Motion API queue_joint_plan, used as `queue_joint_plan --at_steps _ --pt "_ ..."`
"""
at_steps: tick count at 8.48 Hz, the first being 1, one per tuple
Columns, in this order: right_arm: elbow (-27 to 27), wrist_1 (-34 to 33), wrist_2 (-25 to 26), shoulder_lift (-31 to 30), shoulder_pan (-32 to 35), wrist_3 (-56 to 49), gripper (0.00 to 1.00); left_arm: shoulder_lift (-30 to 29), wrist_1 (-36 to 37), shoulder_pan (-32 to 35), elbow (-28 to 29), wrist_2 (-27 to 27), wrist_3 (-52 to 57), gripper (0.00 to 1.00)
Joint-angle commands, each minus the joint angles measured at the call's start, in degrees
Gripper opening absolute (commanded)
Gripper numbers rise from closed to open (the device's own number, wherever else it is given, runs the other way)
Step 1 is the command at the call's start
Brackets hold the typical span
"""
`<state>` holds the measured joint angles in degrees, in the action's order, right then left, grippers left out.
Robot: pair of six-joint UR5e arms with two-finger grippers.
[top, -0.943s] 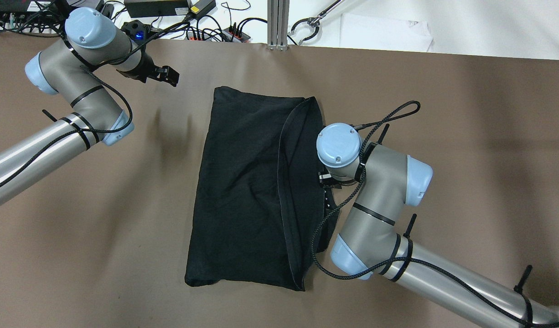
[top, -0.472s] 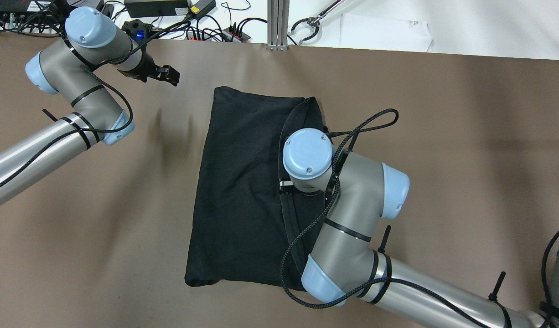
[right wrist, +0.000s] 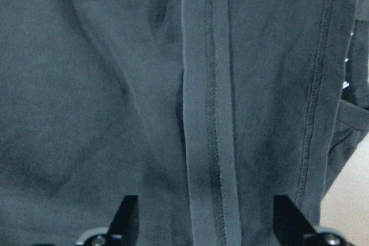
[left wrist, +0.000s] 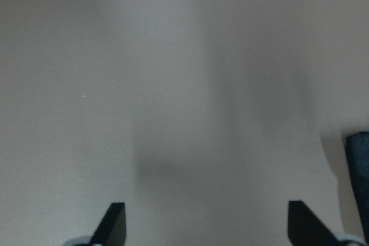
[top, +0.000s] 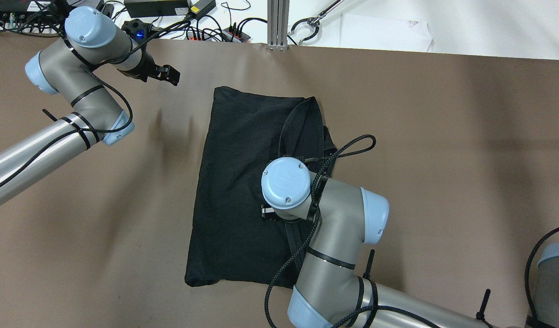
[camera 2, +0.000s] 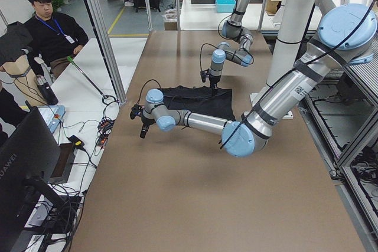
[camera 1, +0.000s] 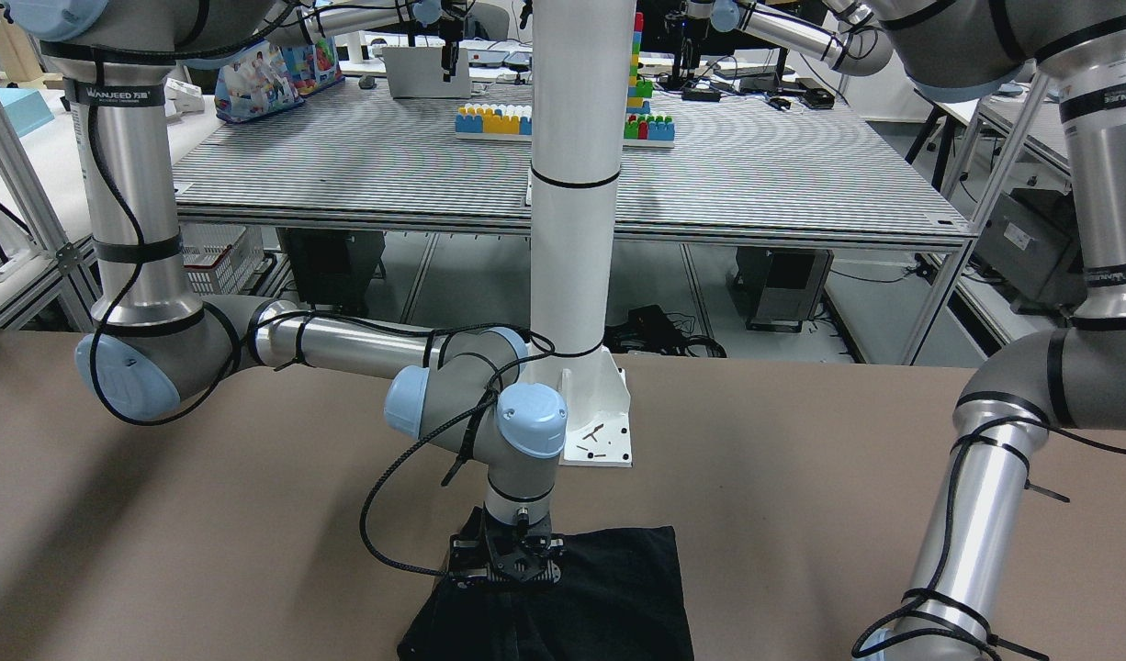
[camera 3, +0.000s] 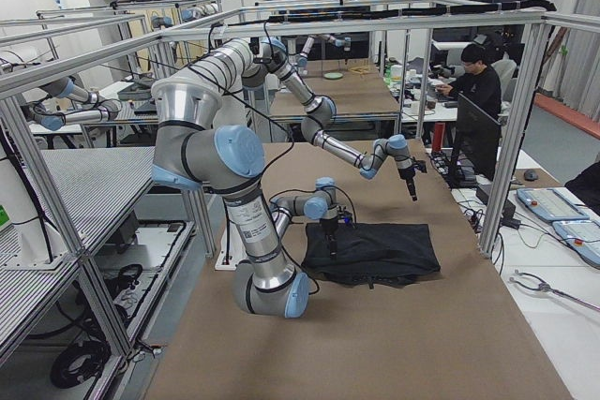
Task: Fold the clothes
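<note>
While the black garment (top: 234,182) lies in the middle of the brown worktop (top: 443,136), roughly rectangular and rumpled, the right pincer (right wrist: 206,223) hangs low over its right-hand part, pointing straight down. Its wrist camera shows both fingers spread wide with nothing between them but cloth, and a stitched hem (right wrist: 216,142) runs right up the gap. Whether the tips touch the fabric, I can't tell from here. The left pincer (top: 168,75) is parked well apart, off the garment's far left corner, jaws wide and empty over bare worktop. I'd say we're mid-fold: a hemmed flap lies over the right side, and the right arm is lined up on its edge. The next move, as I read it, calls for a short drop, then a clean pinch on that hem, top layer only, before anything gets carried across.
</note>
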<state>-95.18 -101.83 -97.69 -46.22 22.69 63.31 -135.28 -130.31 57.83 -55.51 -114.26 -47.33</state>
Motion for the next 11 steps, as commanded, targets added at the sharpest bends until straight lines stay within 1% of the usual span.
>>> queue_joint_plan --at_steps 1,2,3,5,8,10,11 --pt "-2.4 -3.7 3.6 -0.5 -4.0 -1.0 0.57 0.0 0.0 0.0 0.0 0.0 0.0 1.0" --pt "-5.3 -7.7 3.7 -0.6 -4.6 -2.5 0.54 0.0 0.1 0.0 0.0 0.0 0.0 1.0" --pt "-7.4 -9.9 5.0 -1.1 -5.2 -3.7 0.51 0.8 0.0 0.0 -0.1 0.0 0.0 1.0" --pt "-7.0 -9.7 8.0 -2.2 -7.1 -4.3 0.5 0.9 0.0 0.0 -0.4 0.0 0.0 1.0" --pt "-7.1 -9.6 8.0 -3.1 -7.2 -5.2 0.48 0.9 0.0 0.0 -0.4 0.0 0.0 1.0" --pt "-7.0 -8.6 8.0 -3.3 -7.4 -5.1 0.43 0.9 0.0 0.0 -0.4 0.0 0.0 1.0" --pt "-7.0 -8.3 8.0 -3.3 -7.7 -5.2 0.4 0.9 0.0 0.0 -0.4 0.0 0.0 1.0"
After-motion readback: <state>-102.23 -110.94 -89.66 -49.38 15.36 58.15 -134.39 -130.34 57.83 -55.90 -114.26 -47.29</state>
